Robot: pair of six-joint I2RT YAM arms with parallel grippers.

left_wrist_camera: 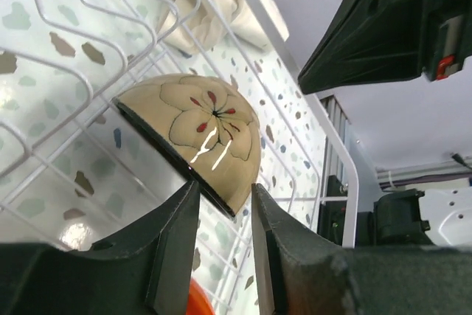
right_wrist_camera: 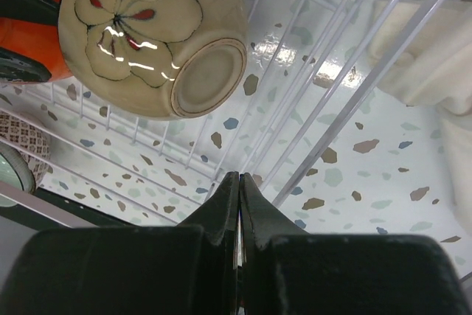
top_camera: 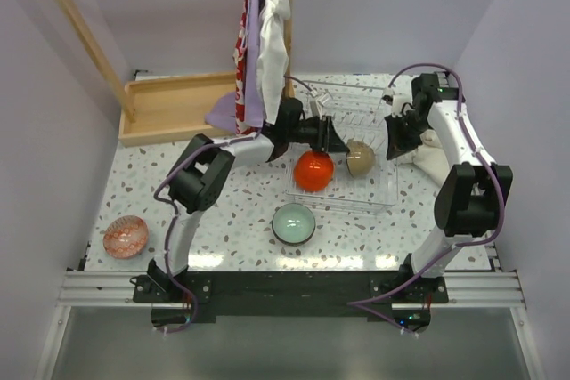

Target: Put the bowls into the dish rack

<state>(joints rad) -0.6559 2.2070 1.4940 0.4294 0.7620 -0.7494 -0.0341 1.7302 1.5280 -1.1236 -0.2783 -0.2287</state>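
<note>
The glossy beige flower-painted bowl (left_wrist_camera: 210, 127) stands on edge among the tines of the white wire dish rack (top_camera: 378, 198), right of its middle, likely so it stays propped upright. The left gripper (left_wrist_camera: 225, 197) straddles its dark rim, jaws partly parted and seemingly clamping nothing. A glossy orange-red bowl (top_camera: 313, 171) sits racked just left. A pale mint bowl (top_camera: 294, 222) lies on the table nearer. The right gripper (right_wrist_camera: 240, 182) hangs closed and empty over the rack's right end.

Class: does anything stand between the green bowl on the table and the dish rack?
Nothing visible does. The green bowl sits just before the near rim of the dish rack. An orange bowl sits just inside that rim.
</note>
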